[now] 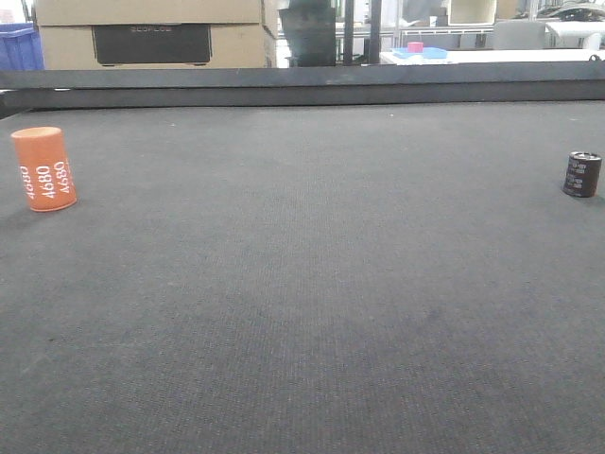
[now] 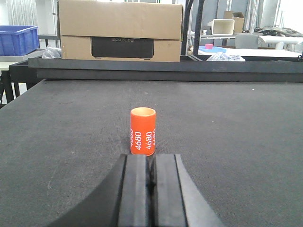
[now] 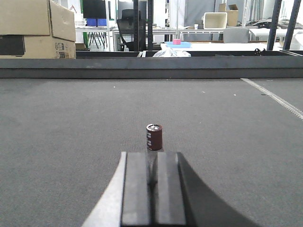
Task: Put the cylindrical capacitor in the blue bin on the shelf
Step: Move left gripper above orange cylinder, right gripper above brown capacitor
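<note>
Evidently pre-grasp: left fingers (image 2: 135,189) and right fingers (image 3: 137,189) both together; capacitor (image 3: 154,136) just ahead of the right. I'd open, advance.

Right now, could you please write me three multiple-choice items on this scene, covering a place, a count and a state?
1. In the front view, the orange cylinder stands: A left, B centre, C right.
2. Cylinders on the grey mat: A one, B two, C three.
3. The left end effector is: A open, B shut and empty, C shut on a cylinder.
1 A, it stands by the left edge.
2 B, the orange one and a dark capacitor.
3 B, its jaws meet short of the cylinder.
</note>
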Tool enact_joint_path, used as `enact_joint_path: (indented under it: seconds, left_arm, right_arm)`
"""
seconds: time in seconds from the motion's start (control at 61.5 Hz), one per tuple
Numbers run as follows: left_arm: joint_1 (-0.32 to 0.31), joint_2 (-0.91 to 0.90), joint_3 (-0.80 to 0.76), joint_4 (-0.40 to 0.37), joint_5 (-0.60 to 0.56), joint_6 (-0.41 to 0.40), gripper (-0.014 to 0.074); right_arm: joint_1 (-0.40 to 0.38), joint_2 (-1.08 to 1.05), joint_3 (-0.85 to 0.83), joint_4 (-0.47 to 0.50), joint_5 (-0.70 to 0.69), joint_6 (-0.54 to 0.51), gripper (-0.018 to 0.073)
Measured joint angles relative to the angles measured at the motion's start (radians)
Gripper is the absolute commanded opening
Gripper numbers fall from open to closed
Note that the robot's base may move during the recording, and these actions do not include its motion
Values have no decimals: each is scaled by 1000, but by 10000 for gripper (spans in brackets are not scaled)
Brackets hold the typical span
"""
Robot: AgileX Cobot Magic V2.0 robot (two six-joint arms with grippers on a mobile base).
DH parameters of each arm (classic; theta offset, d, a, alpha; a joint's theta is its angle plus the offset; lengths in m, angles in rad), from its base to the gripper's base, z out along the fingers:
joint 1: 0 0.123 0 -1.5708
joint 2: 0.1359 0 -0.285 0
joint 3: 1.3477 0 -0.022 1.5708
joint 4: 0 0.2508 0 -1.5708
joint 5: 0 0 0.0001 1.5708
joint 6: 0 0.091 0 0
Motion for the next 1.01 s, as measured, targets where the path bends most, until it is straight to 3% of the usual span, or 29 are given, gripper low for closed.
enact_joint_path:
  seconds: [0.846, 1.008]
  left_arm:
    - [0, 0, 0, 0, -6, 0, -111]
    - [0, -2, -109, 12, 151, 0, -111]
  right_arm:
    - [0, 0, 0, 0, -18, 0, -165]
    - [0, -2, -51, -2, 49, 0, -165]
